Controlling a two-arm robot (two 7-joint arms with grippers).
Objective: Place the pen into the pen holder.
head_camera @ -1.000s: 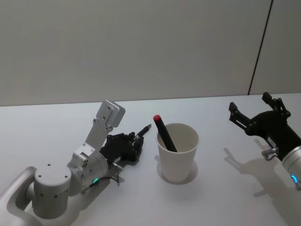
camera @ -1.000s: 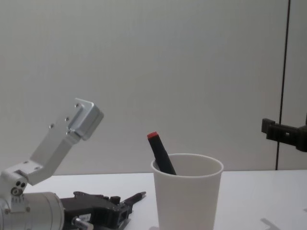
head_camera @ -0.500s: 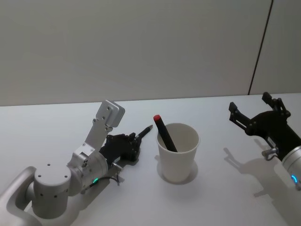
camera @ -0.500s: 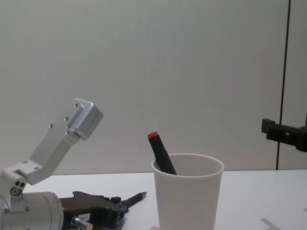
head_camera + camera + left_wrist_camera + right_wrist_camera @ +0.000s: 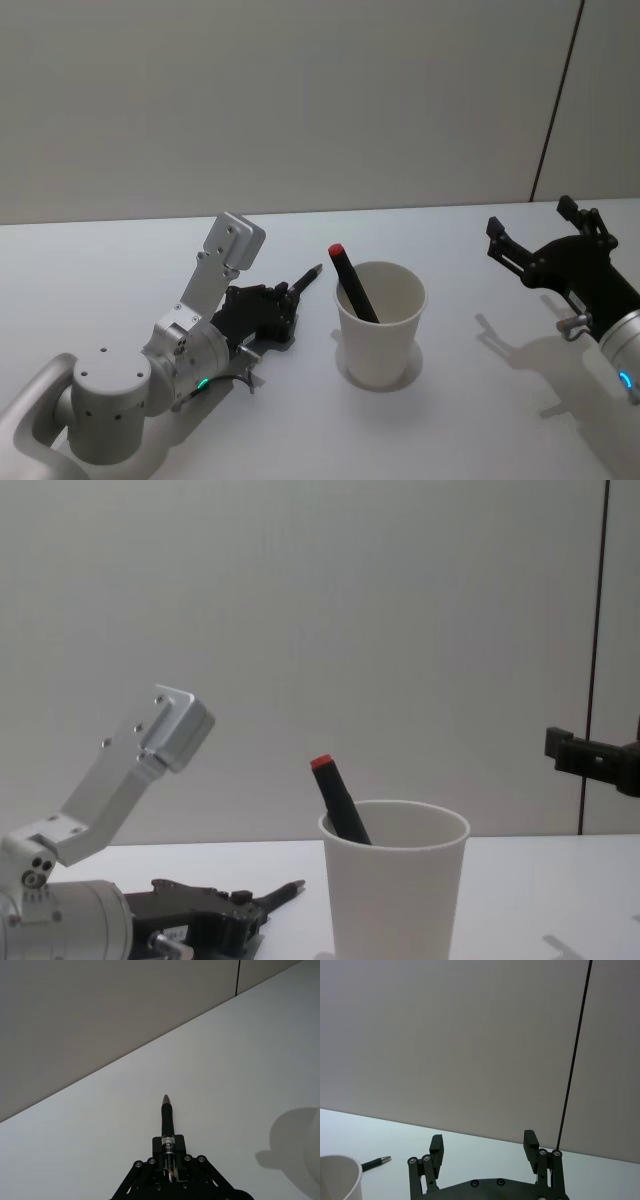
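Observation:
The pen (image 5: pixel 307 278) is dark and slim and lies flat on the white table, just left of the pen holder (image 5: pixel 380 325), a white paper cup. My left gripper (image 5: pixel 284 303) is low on the table and shut on the pen's rear part. The pen (image 5: pixel 167 1119) sticks out forward from between the jaws, tip away from the wrist. A black marker with a red cap (image 5: pixel 349 283) leans inside the pen holder (image 5: pixel 398 892). My right gripper (image 5: pixel 531 221) hovers open and empty well to the right of the cup.
The white table (image 5: pixel 470 400) runs back to a plain grey wall. A dark vertical seam (image 5: pixel 553 100) marks the wall at the right. Bare tabletop lies between the cup and the right gripper.
The left gripper's fingers have drawn in around the pen, which lies in the same place. The right arm has not moved.

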